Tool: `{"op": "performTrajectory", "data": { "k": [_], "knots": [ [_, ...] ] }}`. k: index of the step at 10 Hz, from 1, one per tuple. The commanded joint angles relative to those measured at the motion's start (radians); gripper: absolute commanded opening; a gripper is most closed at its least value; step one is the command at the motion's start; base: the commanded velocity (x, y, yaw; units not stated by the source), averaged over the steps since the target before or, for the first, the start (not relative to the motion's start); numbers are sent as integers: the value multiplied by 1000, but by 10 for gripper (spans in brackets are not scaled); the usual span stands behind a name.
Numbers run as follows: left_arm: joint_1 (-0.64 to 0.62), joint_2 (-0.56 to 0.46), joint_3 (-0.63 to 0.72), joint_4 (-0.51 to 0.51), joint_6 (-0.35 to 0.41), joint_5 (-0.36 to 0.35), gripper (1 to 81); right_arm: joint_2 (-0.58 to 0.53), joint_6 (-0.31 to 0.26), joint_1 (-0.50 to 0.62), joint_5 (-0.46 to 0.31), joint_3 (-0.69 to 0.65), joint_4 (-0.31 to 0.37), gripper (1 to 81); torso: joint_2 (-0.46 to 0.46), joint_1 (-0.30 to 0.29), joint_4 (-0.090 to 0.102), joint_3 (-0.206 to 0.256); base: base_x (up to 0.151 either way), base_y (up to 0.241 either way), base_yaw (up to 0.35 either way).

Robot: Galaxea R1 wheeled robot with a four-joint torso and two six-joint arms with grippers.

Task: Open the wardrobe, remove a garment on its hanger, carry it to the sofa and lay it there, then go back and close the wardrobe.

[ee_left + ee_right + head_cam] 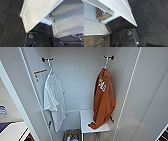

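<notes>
Dark grey carpet tile floor (11, 25) under both wrist cameras; white wardrobe (75, 79) ahead in the head view.

Item 1: wardrobe. Both panelled doors stand open, the left door (22, 97) and the right door (147, 97) flanking a white interior. Each wrist view shows a door's lower edge above the carpet.

Item 2: garment (103, 100), rust-orange, with white lettering near the shoulder. It hangs on a light hanger (107, 62) from a dark hook (109, 57) high on the wardrobe's right inner side. Its lower hem rests bunched on a small white shelf (87, 119) inside the cabinet.

Item 3: white T-shirt (53, 100), hung from a second dark hook (47, 59) on the left inner side, well apart from the orange garment. A paper label with an orange strip (40, 74) sits on the wall just beside it.

Item 4: woven basket (102, 15) on the wardrobe floor, beneath and beside the shelf, holding small coloured objects (too blurred to name). It also appears low in the head view.

Item 5: robot parts. A dark plate with round fittings (31, 35) lies low in the left wrist view; a like plate (129, 32) lies low in the right wrist view. Fingers of either arm: cannot tell whether parted or closed, nor whether anything is held.
</notes>
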Motion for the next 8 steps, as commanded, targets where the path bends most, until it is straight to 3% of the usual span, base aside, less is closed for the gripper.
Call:
{"op": "performTrajectory", "data": {
  "k": [1,4,6,8],
  "knots": [
    [8,100,-136,29,-57,138,811,87,13,-95,71,-51,15,811,0,0,0,0,0,0,0],
    [-53,178,-158,29,-56,247,811,242,7,-135,57,-193,13,811,-1,-2,0,0,0,0,0],
    [-110,204,-158,21,-56,247,811,345,4,-161,54,-315,10,811,-1,-2,0,0,0,0,0],
    [-167,226,-155,18,-54,228,811,410,4,-183,58,-347,12,811,-2,-3,0,0,0,0,0]
  ]
}}
